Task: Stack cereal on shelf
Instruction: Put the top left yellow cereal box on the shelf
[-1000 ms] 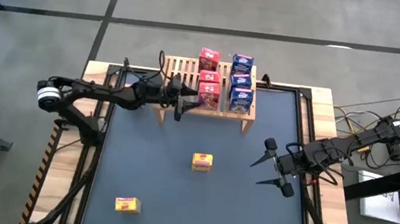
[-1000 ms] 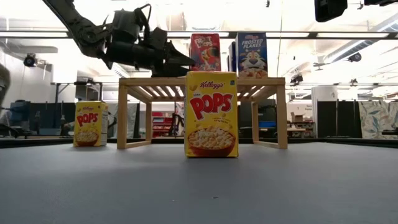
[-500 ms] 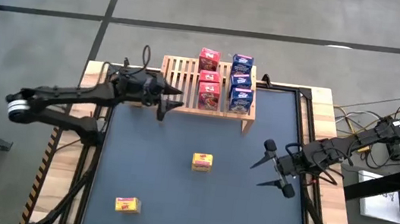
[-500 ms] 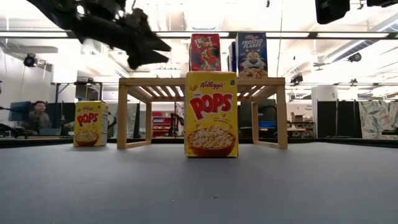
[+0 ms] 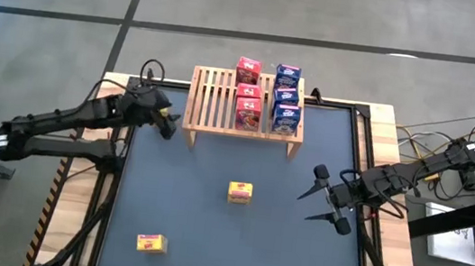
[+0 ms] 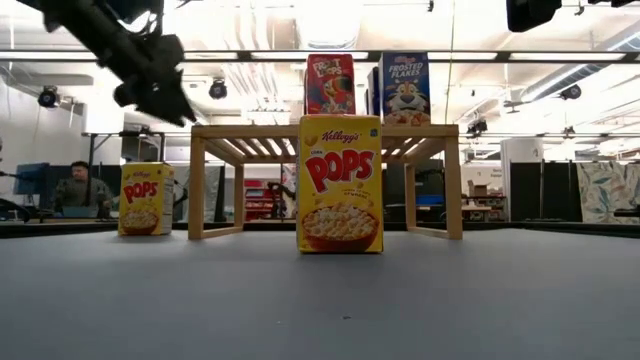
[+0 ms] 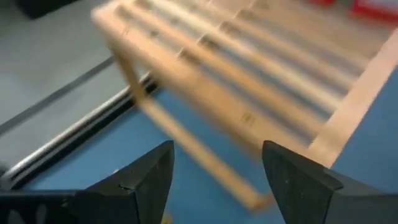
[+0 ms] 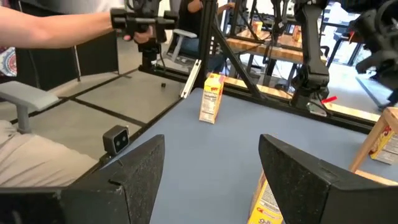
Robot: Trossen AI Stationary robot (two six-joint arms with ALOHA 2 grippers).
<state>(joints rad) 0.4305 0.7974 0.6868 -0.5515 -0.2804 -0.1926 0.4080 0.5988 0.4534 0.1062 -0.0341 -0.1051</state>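
Observation:
The shelf (image 5: pixel 223 104), a low light-wood slatted rack, stands on its legs at the table's far edge. Red cereal boxes (image 5: pixel 247 109) and blue ones (image 5: pixel 286 116) stand upright on its right half; the low view shows a red box (image 6: pixel 330 84) and a blue box (image 6: pixel 405 88) on top. One yellow cereal box (image 5: pixel 240 191) stands upright on the mat at mid-table, another (image 5: pixel 151 243) near the front left. My left gripper (image 5: pixel 169 125) hangs open just left of the shelf's left end, holding nothing. My right gripper (image 5: pixel 313 204) waits open at the right, level, facing the middle yellow box.
The wrist view of my left gripper (image 7: pixel 214 180) shows the shelf's (image 7: pixel 249 81) slats and a leg close ahead. A person's arm (image 8: pixel 56 28) with a device shows beyond the table's front side. Bare dark mat (image 5: pixel 207 229) lies between the yellow boxes.
My left gripper has drawn back from over the shelf's left half toward the table's left edge, staying about as high and tipping more steeply downward. It has stayed open and empty. No box has moved.

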